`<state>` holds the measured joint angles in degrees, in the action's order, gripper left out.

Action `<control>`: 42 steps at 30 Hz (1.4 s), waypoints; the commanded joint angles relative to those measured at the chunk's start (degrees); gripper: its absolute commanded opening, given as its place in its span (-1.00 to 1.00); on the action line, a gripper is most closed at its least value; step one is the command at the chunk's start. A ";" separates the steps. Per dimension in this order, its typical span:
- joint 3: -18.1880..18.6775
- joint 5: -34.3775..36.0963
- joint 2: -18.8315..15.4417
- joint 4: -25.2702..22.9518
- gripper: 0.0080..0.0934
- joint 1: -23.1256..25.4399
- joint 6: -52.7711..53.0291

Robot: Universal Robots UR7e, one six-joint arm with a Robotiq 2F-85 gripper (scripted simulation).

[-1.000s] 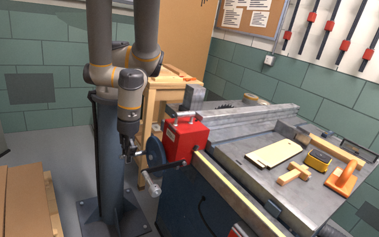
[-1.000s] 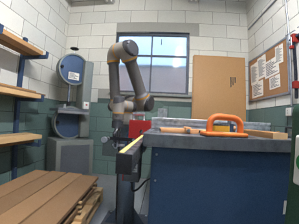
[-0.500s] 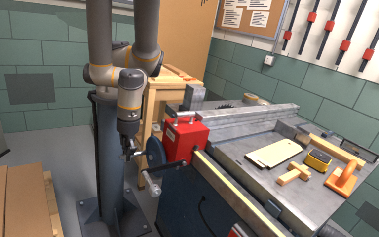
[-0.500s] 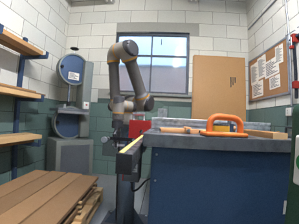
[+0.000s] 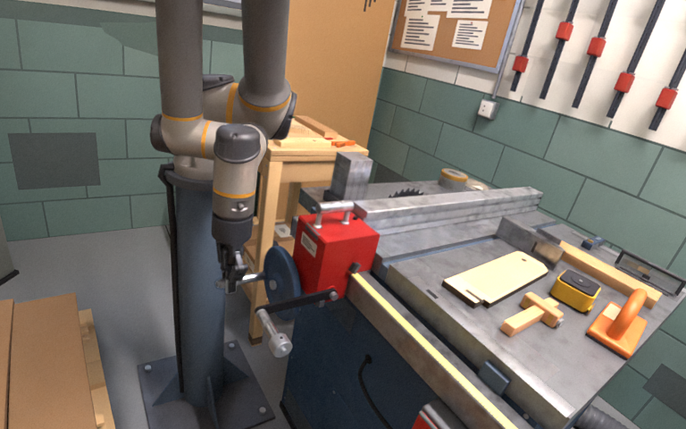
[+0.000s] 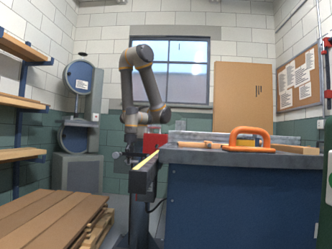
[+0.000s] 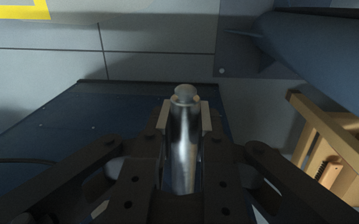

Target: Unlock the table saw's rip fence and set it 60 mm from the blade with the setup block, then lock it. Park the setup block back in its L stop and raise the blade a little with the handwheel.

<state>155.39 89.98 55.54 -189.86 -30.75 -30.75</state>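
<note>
At the saw's front left corner the dark blue handwheel (image 5: 281, 283) faces outward, with a steel crank pin (image 7: 184, 135) sticking out from its rim. I hold that crank pin in my gripper (image 5: 231, 277), which hangs straight down from the arm beside the wheel. The red fence head (image 5: 334, 249) with its steel grab bar sits just above the wheel, and the long grey rip fence (image 5: 445, 205) runs back across the table. A black lock lever (image 5: 296, 302) with a steel knob (image 5: 279, 344) points out below the head. The grey setup block (image 5: 351, 174) stands upright at the table's far left corner, beside the blade (image 5: 405, 192).
A wooden side table (image 5: 298, 152) stands behind the arm. On the saw table's right lie a pale board (image 5: 498, 278), a wooden cross piece (image 5: 533, 313), a yellow box (image 5: 575, 290) and an orange push block (image 5: 619, 324). Stacked planks (image 6: 46, 216) lie on the floor.
</note>
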 commanded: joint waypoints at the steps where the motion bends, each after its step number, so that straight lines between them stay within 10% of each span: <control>1: 0.00 0.02 0.04 -0.02 -1.00 -0.01 0.00; 42: 0.58 0.02 4.37 3.74 -1.00 -0.32 -0.31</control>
<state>155.96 89.95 59.79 -185.89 -31.06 -31.07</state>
